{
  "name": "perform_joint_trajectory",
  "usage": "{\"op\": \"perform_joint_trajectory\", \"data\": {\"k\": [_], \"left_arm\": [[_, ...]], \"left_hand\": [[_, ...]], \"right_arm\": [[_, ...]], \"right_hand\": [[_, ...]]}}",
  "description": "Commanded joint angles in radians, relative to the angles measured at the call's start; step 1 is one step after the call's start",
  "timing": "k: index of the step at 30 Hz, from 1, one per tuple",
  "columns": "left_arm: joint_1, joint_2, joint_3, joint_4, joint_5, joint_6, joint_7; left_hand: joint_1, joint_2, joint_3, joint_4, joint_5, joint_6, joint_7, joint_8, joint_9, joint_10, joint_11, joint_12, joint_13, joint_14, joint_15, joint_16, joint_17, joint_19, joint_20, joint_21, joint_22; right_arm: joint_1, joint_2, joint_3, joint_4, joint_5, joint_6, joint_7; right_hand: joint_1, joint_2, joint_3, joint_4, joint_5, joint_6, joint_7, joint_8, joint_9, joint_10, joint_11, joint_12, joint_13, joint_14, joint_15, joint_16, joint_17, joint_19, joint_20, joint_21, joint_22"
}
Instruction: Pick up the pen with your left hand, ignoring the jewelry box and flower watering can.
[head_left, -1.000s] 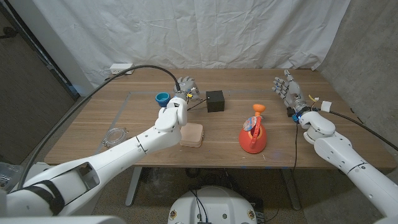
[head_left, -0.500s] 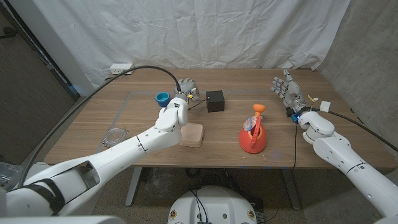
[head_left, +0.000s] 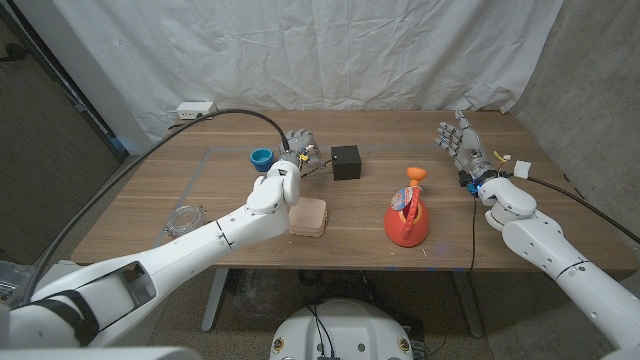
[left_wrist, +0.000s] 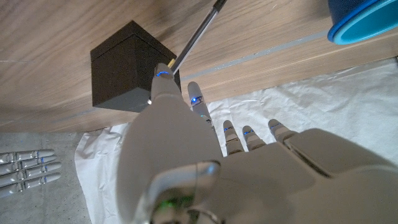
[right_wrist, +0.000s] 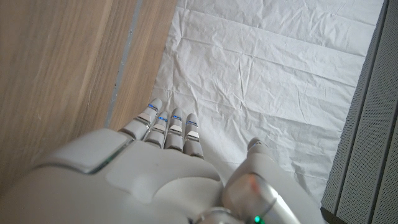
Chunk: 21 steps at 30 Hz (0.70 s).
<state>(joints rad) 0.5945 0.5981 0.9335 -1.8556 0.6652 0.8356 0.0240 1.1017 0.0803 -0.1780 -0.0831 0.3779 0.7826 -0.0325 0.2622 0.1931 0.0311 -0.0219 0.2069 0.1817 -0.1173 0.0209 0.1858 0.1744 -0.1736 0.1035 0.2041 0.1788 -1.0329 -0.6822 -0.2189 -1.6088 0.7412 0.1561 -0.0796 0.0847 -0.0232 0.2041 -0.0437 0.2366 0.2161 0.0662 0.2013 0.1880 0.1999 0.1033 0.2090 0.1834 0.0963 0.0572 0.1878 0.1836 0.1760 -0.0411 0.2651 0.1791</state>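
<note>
White sheet behind, wooden table (head_left: 230, 215) below: left hand (head_left: 299, 142) pinches the pen (left_wrist: 198, 36), just beside the black jewelry box (head_left: 346, 161). Orange watering can (head_left: 407, 217) stands apart. Right hand (head_left: 459, 143) hovers spread, holding nothing.

both arms are clad in smooth white rounded shells, and a black cable is run along each. the left hand (head_left: 299, 143) and the right hand (head_left: 457, 143) are built of grey segmented fingers (right_wrist: 166, 129) — small blue lights are seen on them.
</note>
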Motion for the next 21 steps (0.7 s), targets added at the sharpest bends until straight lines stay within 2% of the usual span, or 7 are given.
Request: {"op": "perform_joint_trajectory", "data": {"k": [1,8,21], "left_arm": [[0.009,0.003,-0.009,0.006,-0.019,-0.028,0.031],[0.011,-0.005,-0.018,0.019,-0.035,-0.050,0.049],[-0.006,-0.021,0.004,0.044,-0.023,-0.069,0.054]], "left_hand": [[0.006,0.009,-0.009,0.003,0.004,-0.002,-0.005,-0.003,0.006,-0.002,0.001,0.000,0.003,-0.001,0.000,-0.001,0.004,-0.024,0.009,0.001,0.003],[0.008,0.010,-0.011,0.003,0.005,-0.011,-0.008,-0.009,0.007,-0.005,0.002,-0.002,0.003,-0.001,0.000,-0.001,0.004,-0.023,0.011,0.000,0.003],[0.012,0.012,-0.012,0.002,0.006,-0.015,-0.010,-0.015,0.009,-0.008,0.001,-0.003,0.004,-0.002,0.001,-0.002,0.004,-0.022,0.018,0.000,0.003]], "right_arm": [[-0.004,-0.002,-0.003,-0.015,-0.008,-0.007,-0.013],[-0.001,-0.003,-0.004,-0.017,-0.010,-0.012,-0.016],[-0.007,-0.008,0.005,-0.024,-0.009,-0.011,-0.020]], "right_hand": [[-0.002,0.001,-0.002,0.000,0.005,0.002,-0.006,-0.003,0.004,0.005,0.005,0.003,0.002,0.007,0.006,0.003,0.004,0.009,0.004,-0.003,0.002],[-0.002,0.001,-0.003,0.000,0.005,0.002,-0.006,-0.003,0.004,0.006,0.005,0.003,0.002,0.007,0.006,0.003,0.004,0.010,0.005,-0.006,0.002],[-0.002,0.001,-0.005,-0.001,0.005,0.001,-0.005,-0.004,0.004,0.007,0.004,0.003,0.002,0.007,0.007,0.002,0.004,0.012,0.003,-0.009,0.003]]}}
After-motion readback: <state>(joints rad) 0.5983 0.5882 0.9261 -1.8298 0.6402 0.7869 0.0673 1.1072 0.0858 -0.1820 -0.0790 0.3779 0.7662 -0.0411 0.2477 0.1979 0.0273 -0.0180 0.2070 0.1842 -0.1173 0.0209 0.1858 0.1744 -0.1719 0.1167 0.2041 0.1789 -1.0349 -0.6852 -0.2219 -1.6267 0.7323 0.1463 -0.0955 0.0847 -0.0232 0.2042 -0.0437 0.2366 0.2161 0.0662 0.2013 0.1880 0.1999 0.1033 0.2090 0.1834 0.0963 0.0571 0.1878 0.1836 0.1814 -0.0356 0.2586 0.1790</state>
